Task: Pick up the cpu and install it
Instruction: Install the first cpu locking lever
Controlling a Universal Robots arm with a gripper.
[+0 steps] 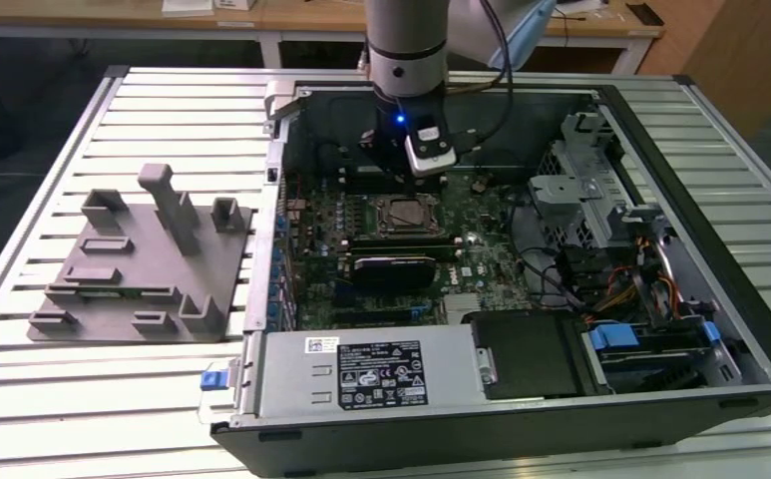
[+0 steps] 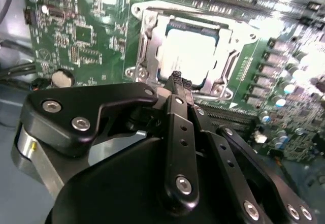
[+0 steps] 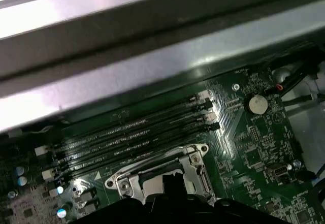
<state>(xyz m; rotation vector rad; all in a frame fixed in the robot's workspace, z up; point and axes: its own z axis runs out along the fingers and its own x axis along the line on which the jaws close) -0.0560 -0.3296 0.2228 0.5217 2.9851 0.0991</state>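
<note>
1. Across the exterior view: open computer case (image 1: 744, 329) lying on a slatted metal table (image 1: 39, 399), green motherboard (image 1: 492, 269) exposed inside. Arm reaching down from above, gripper (image 1: 405, 170) hanging just over the board near the far wall of the case. Cpu (image 1: 405, 214) seated in its socket (image 1: 409, 232) close below the gripper, silver top showing. Grey fixture plate (image 1: 139, 264) with upright posts standing on the table toward the exterior view's left, well apart from the case.
2. Second wrist view: black gripper (image 2: 179, 80) looming in front, fingertips (image 2: 176, 77) drawn narrow together with nothing between them, poised above the near edge of the socket frame (image 2: 144, 23). Cpu (image 2: 190, 51) gleaming bright inside that frame, apart from the fingers. Round coin battery (image 2: 62, 77) on the board beside.
3. First wrist view: memory slots (image 3: 132, 132) running in dark rows beside the socket frame (image 3: 195, 158); coin battery (image 3: 256, 102) near the case wall (image 3: 152, 56).
</note>
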